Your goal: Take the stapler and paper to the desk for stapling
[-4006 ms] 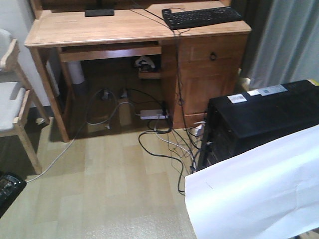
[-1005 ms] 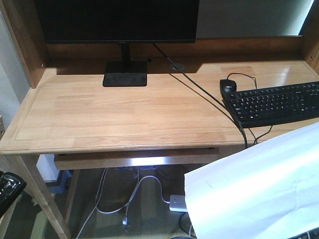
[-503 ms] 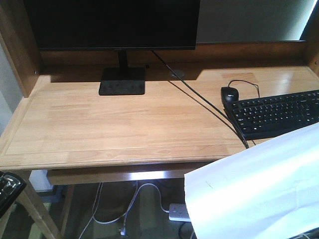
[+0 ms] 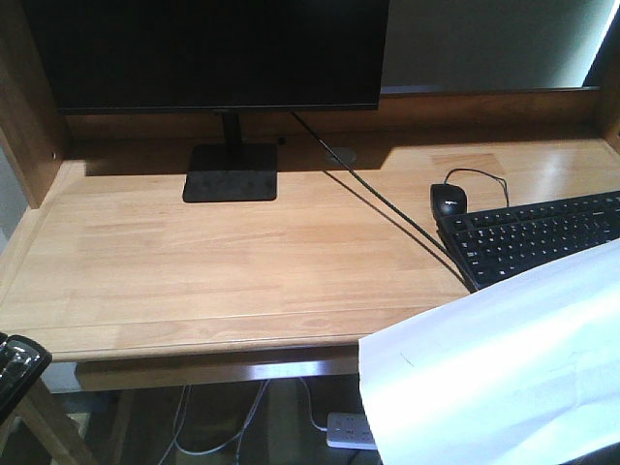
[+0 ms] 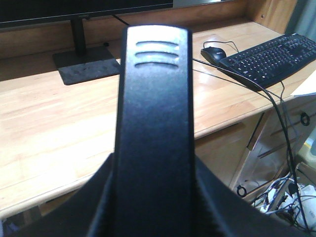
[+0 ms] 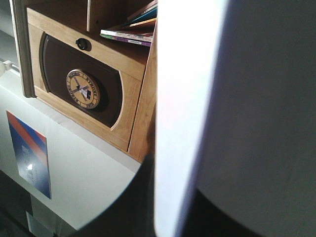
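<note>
Light wooden planks make up the desk (image 4: pixel 223 262), which fills most of the front view, its rounded front edge nearest the camera. A dark monitor (image 4: pixel 213 53) stands at the back on a flat black foot. Before the desk's right front the paper (image 4: pixel 504 368) hangs in the air and hides the near corner of a black keyboard (image 4: pixel 533 237). The right gripper (image 6: pixel 163 217) seems clamped on the sheet, though shadow hides most of its fingers. The left gripper (image 5: pixel 153 197) is clenched on the stapler (image 5: pixel 153 98), a black bar with three grooves, held clear of the desk at its front left. A black mouse (image 4: pixel 448 200) sits just beside the keyboard's left end.
</note>
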### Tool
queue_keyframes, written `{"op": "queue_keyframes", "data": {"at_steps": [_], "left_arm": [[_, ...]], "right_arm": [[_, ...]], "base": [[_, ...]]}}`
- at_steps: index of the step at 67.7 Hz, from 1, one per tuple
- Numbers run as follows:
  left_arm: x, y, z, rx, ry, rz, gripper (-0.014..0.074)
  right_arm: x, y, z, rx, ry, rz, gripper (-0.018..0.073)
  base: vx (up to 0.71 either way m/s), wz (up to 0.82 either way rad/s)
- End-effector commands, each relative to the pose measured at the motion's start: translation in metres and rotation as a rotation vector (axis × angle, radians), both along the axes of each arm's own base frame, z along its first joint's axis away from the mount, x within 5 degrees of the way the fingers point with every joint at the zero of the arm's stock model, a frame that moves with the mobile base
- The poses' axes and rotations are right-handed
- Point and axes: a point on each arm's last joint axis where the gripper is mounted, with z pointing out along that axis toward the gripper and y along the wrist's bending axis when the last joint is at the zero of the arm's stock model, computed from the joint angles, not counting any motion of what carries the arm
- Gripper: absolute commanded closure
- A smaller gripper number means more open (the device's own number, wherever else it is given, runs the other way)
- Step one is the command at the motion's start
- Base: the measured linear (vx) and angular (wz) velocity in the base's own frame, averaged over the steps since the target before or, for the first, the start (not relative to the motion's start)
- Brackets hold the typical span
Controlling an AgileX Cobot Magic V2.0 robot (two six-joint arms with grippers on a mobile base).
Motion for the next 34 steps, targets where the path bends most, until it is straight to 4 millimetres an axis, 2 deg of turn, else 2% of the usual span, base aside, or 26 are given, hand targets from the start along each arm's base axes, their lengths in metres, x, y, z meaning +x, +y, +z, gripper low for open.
{"op": "queue_keyframes", "data": {"at_steps": [1, 34], "left_arm": [[0.0018, -0.0005, 0.0194, -0.076, -0.119, 0.009, 0.0603], [0.0018, -0.0005, 0.0194, -0.076, -0.119, 0.009, 0.0603]], "right_arm": [[-0.0017, 0.0006, 0.0136, 0.012, -0.08, 0.01, 0.0564], [-0.0017, 0.0006, 0.0136, 0.012, -0.08, 0.01, 0.0564]], "base": [[0.09, -0.01], [0.08, 0.01]]}}
